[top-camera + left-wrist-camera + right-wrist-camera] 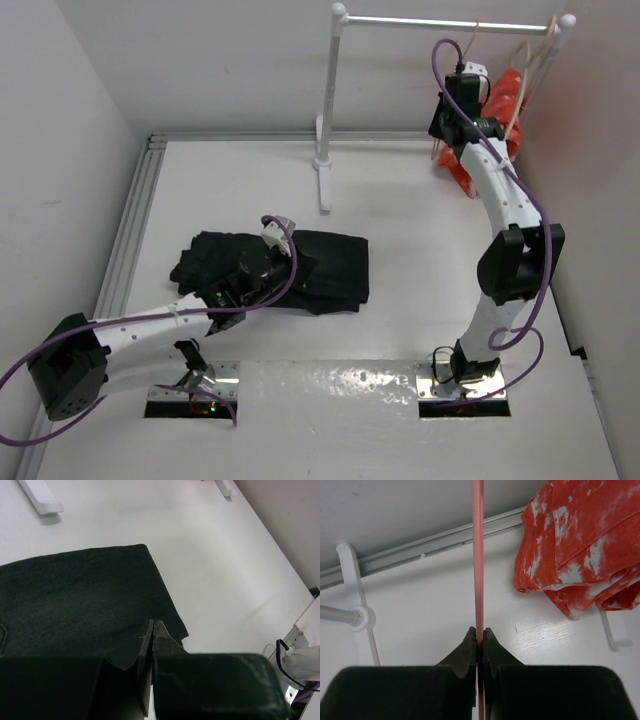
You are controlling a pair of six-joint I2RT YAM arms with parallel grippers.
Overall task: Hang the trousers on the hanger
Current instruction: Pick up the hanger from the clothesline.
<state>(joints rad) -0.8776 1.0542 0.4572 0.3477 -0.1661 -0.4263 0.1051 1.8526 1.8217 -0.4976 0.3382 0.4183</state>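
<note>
The black trousers (330, 265) lie folded flat on the white table, left of centre. My left gripper (285, 275) is held above them. In the left wrist view its jaws (152, 630) are shut over the near right edge of the trousers (80, 595), holding no fabric. My right gripper (462, 95) is raised at the rack, back right. In the right wrist view it (478, 632) is shut on the thin pink-red wire of the hanger (478, 555), which runs straight up from the fingertips. The hanger (474, 45) hangs from the rail.
A white clothes rack (450, 22) stands at the back, its post (328, 110) and foot near the middle. A red white-patterned cloth (500, 100) hangs at its right end, close to my right gripper, and shows in the right wrist view (580, 540). A pale beige hanger (528, 60) hangs there too.
</note>
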